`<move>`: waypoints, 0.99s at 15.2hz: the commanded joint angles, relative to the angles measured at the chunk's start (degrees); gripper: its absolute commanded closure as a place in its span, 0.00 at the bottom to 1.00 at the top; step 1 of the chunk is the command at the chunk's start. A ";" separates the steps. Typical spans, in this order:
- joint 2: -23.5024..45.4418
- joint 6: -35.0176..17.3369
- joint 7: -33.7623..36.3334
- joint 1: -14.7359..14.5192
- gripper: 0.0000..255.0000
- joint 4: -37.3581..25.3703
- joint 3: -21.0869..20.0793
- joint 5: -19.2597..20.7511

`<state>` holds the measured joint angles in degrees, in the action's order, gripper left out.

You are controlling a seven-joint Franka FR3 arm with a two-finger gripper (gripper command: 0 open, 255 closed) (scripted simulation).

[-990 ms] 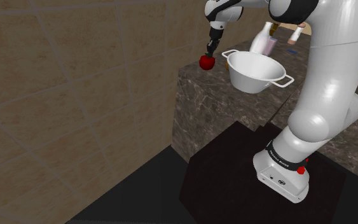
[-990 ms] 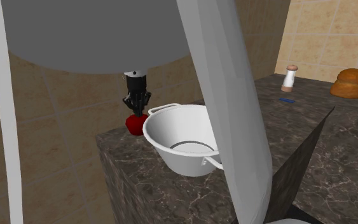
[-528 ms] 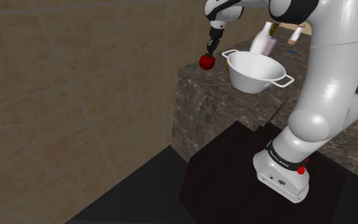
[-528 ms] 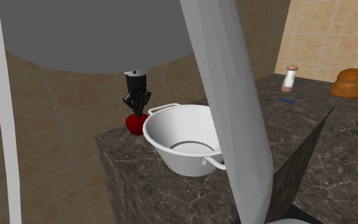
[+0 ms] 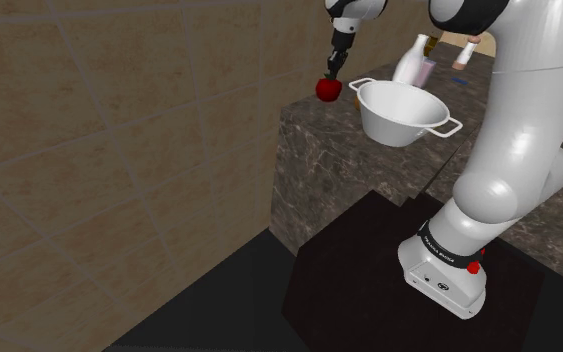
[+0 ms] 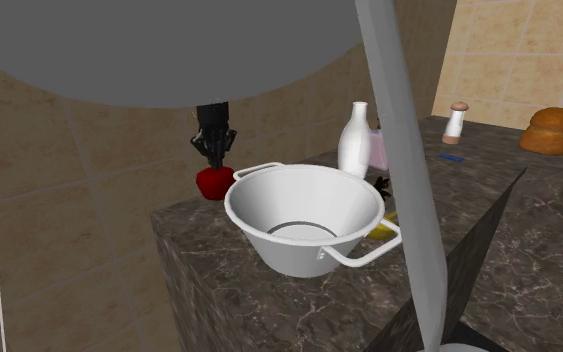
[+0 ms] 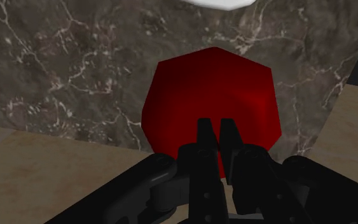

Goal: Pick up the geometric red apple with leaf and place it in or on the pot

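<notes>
Change: the apple rode up with the pincer and now hangs clear of the counter, where half a second ago it sat lower against the edge. In the second exterior view the arm has swung aside, baring a bottle.
Apple: deep red and faceted, with flat planes meeting in angled edges. In the wrist view it is a dark many-sided lump with the marbled counter behind.
Grip: the pincer is clenched on the apple's top, its fingers nearly meeting.
Apple to pincer: straight below, at 6 o'clock of the pincer in the shoulder view; the apple hangs over the counter's corner.
Pot: white, two-handled and empty. It stands just beside the apple, at its 4 o'clock, a handle pointing toward it.
Bottle: white, at the pot's 1 o'clock.
Shaker: white with a brown cap, farther back on the counter.
Loaf: brown, at the shaker's 3 o'clock near the tiled wall.
</notes>
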<state>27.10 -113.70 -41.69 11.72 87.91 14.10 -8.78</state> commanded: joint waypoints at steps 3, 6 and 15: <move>-0.91 2.56 0.22 0.02 1.00 -1.70 0.16 0.30; -1.41 4.61 0.40 0.05 1.00 -3.27 0.25 0.49; -2.21 11.12 0.87 0.30 1.00 -9.03 0.46 0.86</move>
<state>24.76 -103.31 -40.89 11.98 79.75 14.57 -7.91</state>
